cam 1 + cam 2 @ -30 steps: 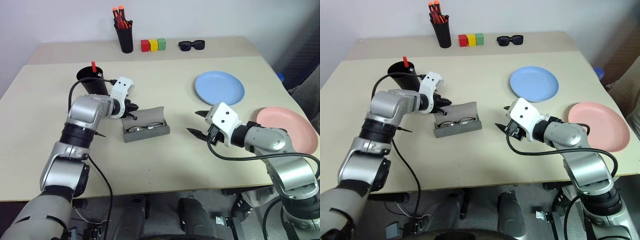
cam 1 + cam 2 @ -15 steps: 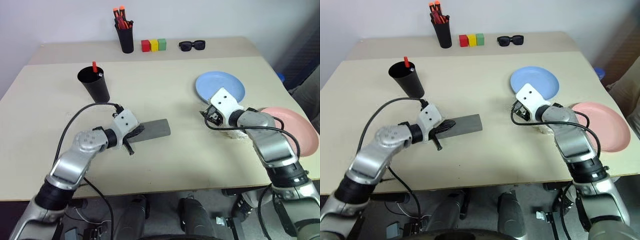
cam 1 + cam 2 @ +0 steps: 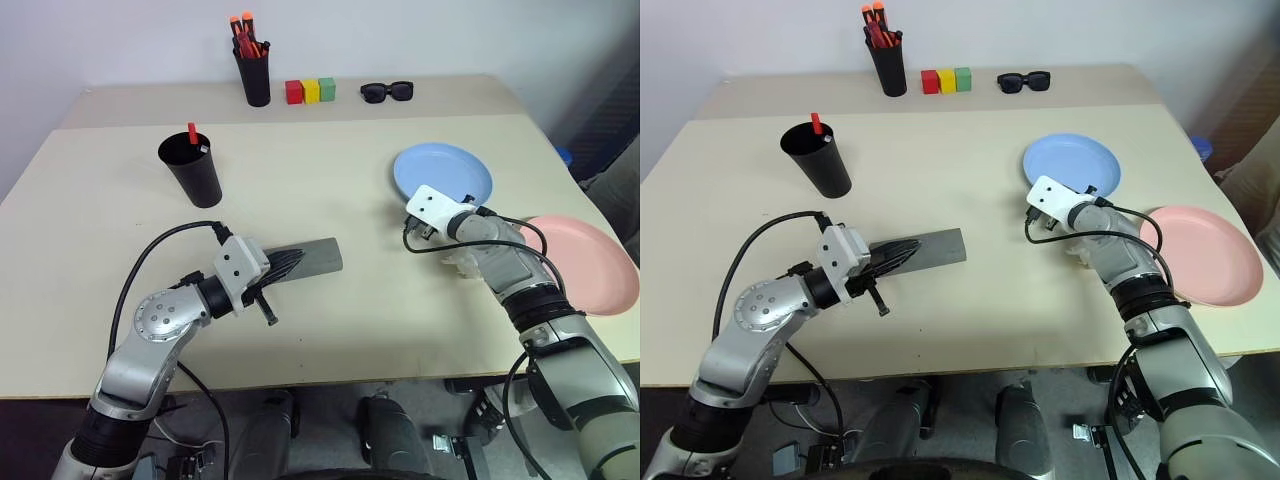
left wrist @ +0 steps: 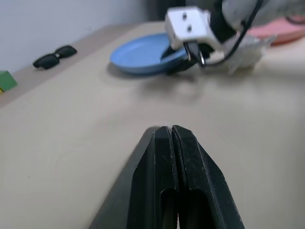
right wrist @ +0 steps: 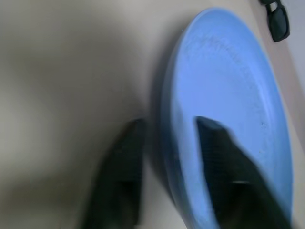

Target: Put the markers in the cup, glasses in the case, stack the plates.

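A light blue plate (image 3: 444, 173) is sitting on the beige table (image 3: 330, 310), with the right gripper (image 5: 167, 157) straddling its near rim, one finger over the plate, the other under its edge, jaws narrowing onto it. The salmon pink plate (image 3: 590, 260) is lying near, toward the right edge. The grey glasses case (image 3: 310, 258) is lying closed mid-table, the left gripper (image 4: 167, 143) hovering beside it, fingers pressed together and empty. The black cup (image 3: 192, 170) is standing further back with a red marker (image 3: 191, 133) poking out. Risk, judging from here: such a shallow rim grip may be slipping, letting the plate tilt or drop during the lift.
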Robot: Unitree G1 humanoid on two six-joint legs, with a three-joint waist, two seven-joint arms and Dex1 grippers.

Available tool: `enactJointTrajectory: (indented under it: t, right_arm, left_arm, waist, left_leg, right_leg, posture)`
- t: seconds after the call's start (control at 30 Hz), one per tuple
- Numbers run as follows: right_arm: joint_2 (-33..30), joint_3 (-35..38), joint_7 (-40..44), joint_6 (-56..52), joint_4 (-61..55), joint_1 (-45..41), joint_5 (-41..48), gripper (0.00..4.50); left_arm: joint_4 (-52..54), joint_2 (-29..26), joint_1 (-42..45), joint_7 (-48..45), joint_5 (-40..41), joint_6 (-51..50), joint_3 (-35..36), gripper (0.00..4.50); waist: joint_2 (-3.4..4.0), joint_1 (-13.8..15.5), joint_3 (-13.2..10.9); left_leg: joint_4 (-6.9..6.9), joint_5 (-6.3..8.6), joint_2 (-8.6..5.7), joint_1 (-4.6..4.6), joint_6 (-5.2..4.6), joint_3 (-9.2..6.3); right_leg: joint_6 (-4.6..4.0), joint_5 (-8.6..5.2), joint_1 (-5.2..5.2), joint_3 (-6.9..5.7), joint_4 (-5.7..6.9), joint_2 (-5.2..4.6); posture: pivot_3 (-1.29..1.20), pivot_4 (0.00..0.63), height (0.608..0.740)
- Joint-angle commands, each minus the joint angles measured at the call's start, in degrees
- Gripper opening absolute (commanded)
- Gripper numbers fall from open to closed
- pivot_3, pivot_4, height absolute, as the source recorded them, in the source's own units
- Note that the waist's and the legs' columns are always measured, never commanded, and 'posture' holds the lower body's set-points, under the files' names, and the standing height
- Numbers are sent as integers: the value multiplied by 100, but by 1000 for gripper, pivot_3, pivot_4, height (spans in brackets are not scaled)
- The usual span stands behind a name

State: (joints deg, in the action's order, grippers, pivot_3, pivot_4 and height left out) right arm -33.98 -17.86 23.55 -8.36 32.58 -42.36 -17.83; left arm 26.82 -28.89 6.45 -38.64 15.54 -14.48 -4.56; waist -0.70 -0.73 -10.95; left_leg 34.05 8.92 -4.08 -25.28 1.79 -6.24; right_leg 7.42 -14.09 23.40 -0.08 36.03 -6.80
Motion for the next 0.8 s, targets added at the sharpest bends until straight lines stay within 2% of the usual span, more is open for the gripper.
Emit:
enactJointTrajectory:
  t: [0.03, 0.17, 0.27, 0.4, 0.47, 0.53, 0.63, 0.7, 0.8]
  right_arm:
    - [-1, 132, 21, 137, -93, -80, -48, 57]
    - [-198, 191, 83, 258, -740, 190, -139, 57]
    - [-447, 433, 152, -36, -1673, 552, -191, 57]
    - [-1046, 1317, 641, -758, -3410, 1382, 158, 57]
    - [-1176, 1566, 817, -1040, -3881, 1648, 288, 57]
    - [-1466, 2318, 1081, -1582, -4638, 2255, 470, 57]
    - [-1852, 3829, 1753, -2075, -5729, 3834, 572, 57]
    - [-1850, 4294, 1968, -2210, -6074, 4537, 646, 57]
    - [-1716, 4587, 2091, -2212, -6229, 5279, 718, 57]
  left_arm:
    - [211, 68, -36, 49, 105, 122, 118, 0]
    - [137, 145, -56, 38, 20, 165, -31, 0]
    - [112, 254, 2, -11, 94, 180, -111, 0]
    - [-72, 531, 288, -191, 198, 178, -381, 0]
    - [-117, 594, 342, -249, 205, 190, -447, 0]
    - [-299, 717, 485, -416, 225, 249, -646, 0]
    - [-728, 924, 822, -757, 221, 463, -943, 0]
    - [-927, 1009, 996, -935, 284, 562, -979, 0]
    - [-1180, 1115, 1230, -1152, 334, 738, -973, 0]
  waist:
    - [0, -7, 0]
    - [1, -9, 0]
    - [3, 14, 0]
    - [8, 77, -2]
    - [9, 113, 0]
    - [20, 140, 7]
    - [31, 314, 12]
    - [30, 300, 12]
    - [35, 213, 16]
  left_leg:
    - [0, 0, 0, 0, 0, -1]
    - [-1, 0, 0, 1, 0, -1]
    - [-1, 0, 0, 0, -1, -1]
    - [3, 0, -2, -4, -1, -5]
    - [8, 2, -1, -3, -3, -2]
    - [8, 3, 2, 2, -5, 2]
    - [14, 7, 2, -3, -10, -4]
    - [17, 9, 0, -4, -14, 0]
    - [21, 10, 4, 5, -14, 15]
  right_leg:
    - [1, 1, 0, 0, 1, 0]
    - [10, 5, 2, 0, 5, 2]
    - [10, 5, 2, 0, 5, 2]
    - [8, 3, 1, -1, 4, 0]
    - [4, 0, 0, 0, 3, 0]
    - [-3, -4, -3, 0, 2, 1]
    - [4, -9, -9, -8, 1, -2]
    - [5, -9, -13, -8, -3, -4]
    - [-3, -9, -16, 0, -4, -4]
  posture:
    - [0, 150, 740]
    - [0, 150, 740]
    - [0, 150, 740]
    - [0, 150, 740]
    - [0, 150, 740]
    - [0, 150, 740]
    - [0, 150, 740]
    - [0, 150, 740]
    - [0, 150, 740]
